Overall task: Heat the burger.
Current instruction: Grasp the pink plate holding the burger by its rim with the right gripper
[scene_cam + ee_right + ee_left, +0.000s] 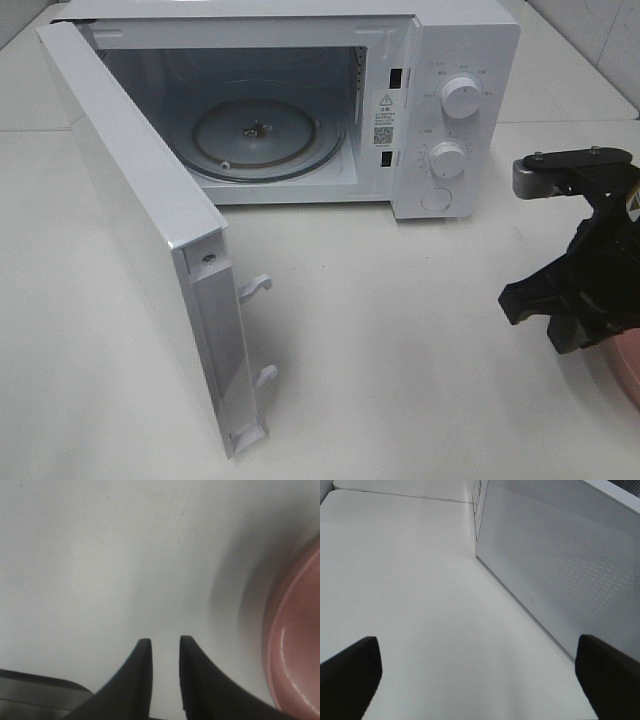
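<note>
Though absent from every view, burger presumably on pink plate (628,372), frame's lower right. Right pincer (165,640) barely parted, empty, beside rim: may shove plate. Left pincer (476,645) wide, empty.

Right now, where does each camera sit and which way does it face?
Exterior high: mounted above, looking down at the open microwave on the table; right gripper at its right edge.
Left wrist: on the left arm, facing the microwave door from outside; left gripper tips wide apart.
Right wrist: on the right arm, looking down at table and pink plate; right gripper tips narrowly apart.
Shared: high and right wrist both show that plate.
</note>
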You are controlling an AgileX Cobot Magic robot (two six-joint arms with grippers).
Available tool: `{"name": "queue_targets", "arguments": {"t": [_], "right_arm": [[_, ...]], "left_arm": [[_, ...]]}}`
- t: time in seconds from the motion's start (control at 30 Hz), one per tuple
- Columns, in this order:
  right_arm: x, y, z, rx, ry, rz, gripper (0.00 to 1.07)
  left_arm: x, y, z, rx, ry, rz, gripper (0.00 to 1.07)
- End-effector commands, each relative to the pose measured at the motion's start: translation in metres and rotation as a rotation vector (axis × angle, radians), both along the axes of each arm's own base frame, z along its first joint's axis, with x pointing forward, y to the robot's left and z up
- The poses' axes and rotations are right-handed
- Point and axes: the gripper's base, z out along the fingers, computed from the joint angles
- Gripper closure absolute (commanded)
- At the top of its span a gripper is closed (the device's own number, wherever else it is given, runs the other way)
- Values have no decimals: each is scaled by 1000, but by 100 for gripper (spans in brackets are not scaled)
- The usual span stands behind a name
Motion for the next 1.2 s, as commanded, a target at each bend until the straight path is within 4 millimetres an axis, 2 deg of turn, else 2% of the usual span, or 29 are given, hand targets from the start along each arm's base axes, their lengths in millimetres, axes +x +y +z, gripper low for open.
{"name": "queue_targets", "arguments": {"t": [0.03,0.07,0.1,0.13,0.17,0.2,0.23,0.27,0.33,0.43,0.93,1.07,1.2], "right_arm": [[-2,-4,8,-51,52,54,68],[-2,-4,8,-51,52,54,68],[-2,-4,9,-57,57,62,63],[-2,-5,12,-78,73,70,48],[-2,-5,12,-78,73,70,48],[-2,-6,13,-90,79,75,39],[-2,-8,13,-111,84,84,23],[-2,-8,13,-111,84,84,23],[-1,-9,13,-118,76,87,10],[1,-13,13,-120,76,68,8],[23,-67,16,-86,-52,-157,17],[26,-72,15,-81,-67,-180,18],[30,-72,2,-93,-31,-173,20]], "left_arm": [[-2,0,1,-8,-26,2,9],[-2,0,1,-8,-26,2,9],[-2,0,1,-8,-26,2,9],[-2,0,1,-8,-26,2,9],[-2,0,1,-8,-26,2,9],[-2,0,1,-8,-26,2,9],[-2,0,1,-8,-26,2,9],[-2,0,1,-8,-26,2,9],[-2,0,1,-8,-26,2,9],[-2,0,1,-8,-26,2,9],[-2,0,1,-8,-26,2,9],[-2,0,1,-8,-26,2,9],[-2,0,1,-8,-26,2,9]]}}
